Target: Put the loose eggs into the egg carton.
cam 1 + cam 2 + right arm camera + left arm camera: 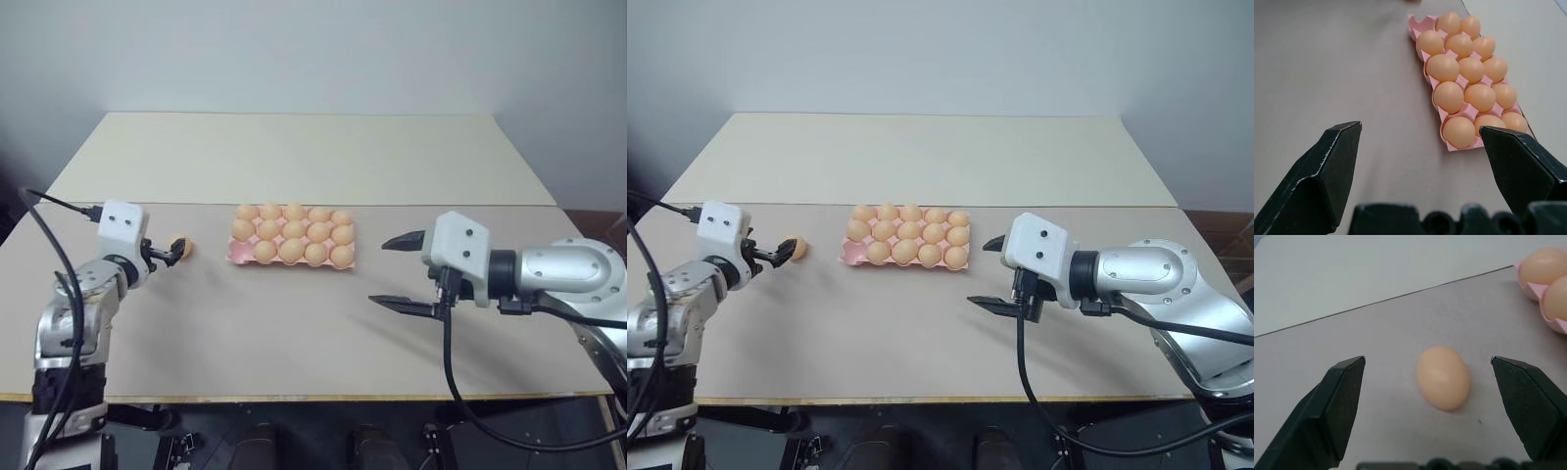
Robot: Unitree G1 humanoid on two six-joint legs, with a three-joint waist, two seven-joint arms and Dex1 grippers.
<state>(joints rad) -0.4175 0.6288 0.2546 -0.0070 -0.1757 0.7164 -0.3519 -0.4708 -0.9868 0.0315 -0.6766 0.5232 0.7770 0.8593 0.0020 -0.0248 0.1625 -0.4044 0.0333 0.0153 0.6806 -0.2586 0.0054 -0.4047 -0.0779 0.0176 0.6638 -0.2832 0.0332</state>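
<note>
The egg carton (291,257) sits mid-counter (294,333), all but one corner cup filled. One loose egg (182,246) lies on the counter to its left, between the left gripper's (173,253) fingers. The right gripper (400,272) hangs right of the carton.

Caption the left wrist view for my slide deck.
Open left gripper brackets one loose tan oval egg on the grey table, pink carton beside.

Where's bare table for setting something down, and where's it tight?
Free: the far table behind the egg carton, the near strip in front of it, and the stretch between carton and open right gripper. Tight: the gap left of the carton, where the open left gripper brackets the loose egg.
</note>
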